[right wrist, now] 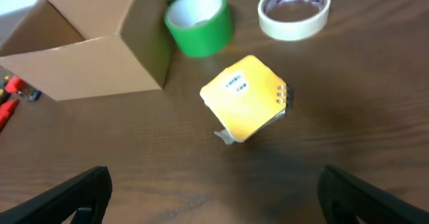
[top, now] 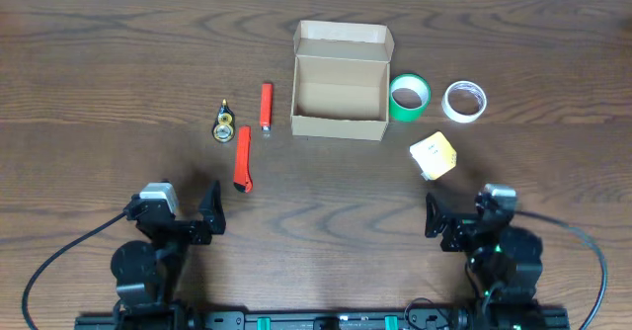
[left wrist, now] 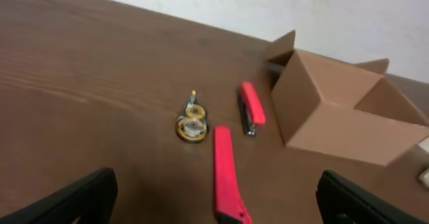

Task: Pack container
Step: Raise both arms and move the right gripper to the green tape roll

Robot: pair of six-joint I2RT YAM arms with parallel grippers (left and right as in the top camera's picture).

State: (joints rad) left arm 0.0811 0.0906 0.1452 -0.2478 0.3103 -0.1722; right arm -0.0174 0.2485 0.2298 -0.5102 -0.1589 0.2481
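The brown cardboard container [top: 339, 125] stands open and empty at the table's middle back, lid flap folded back; it also shows in the left wrist view [left wrist: 348, 127] and the right wrist view [right wrist: 94, 53]. Left of it lie a red stapler [top: 266, 105], a red box cutter [top: 243, 159] and a small gold tape dispenser [top: 224, 125]. Right of it lie a green tape roll [top: 409, 96], a white tape roll [top: 464, 101] and a yellow sticky-note pad [top: 434, 155]. My left gripper [top: 188, 216] is open near the front left. My right gripper [top: 460, 221] is open near the front right.
The wooden table [top: 118, 83] stretches wide to the left and right of the items. Black cables run from the cameras on both grippers.
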